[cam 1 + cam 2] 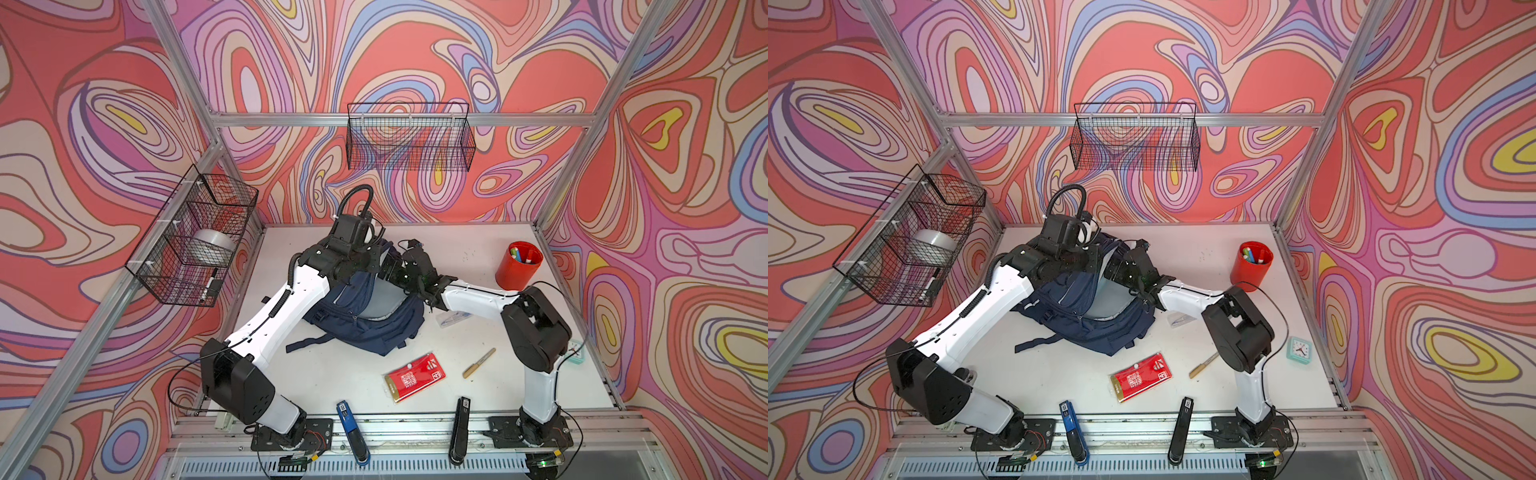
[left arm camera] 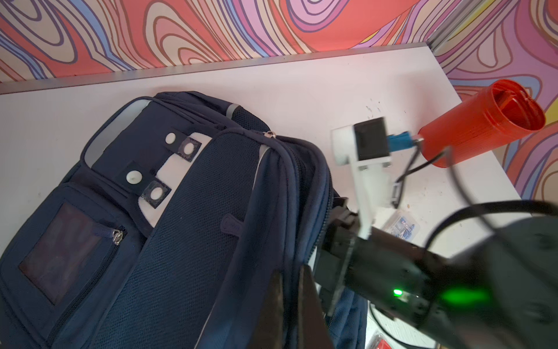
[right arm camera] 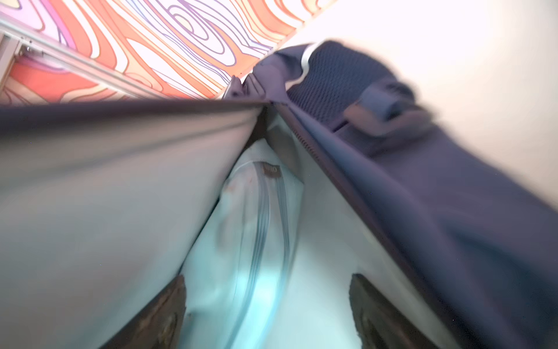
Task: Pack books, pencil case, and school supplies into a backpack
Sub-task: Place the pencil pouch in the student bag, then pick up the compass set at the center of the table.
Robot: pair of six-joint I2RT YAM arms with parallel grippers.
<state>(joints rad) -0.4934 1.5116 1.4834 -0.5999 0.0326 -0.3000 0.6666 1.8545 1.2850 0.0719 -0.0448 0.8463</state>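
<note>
Backpack rim is clamped by left fingers while right fingers, reaching inside, stand apart.

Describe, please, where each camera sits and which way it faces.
A top view: high above the front edge, looking down at the table; left arm and right arm show.
A top view: same head, same aim, marker cup included; both arms.
Left wrist: on the left arm, facing the backpack; left gripper and right arm show.
Right wrist: inside the backpack, facing the pencil case; open right gripper shows.
Shared: both wrist views see the backpack.
</note>
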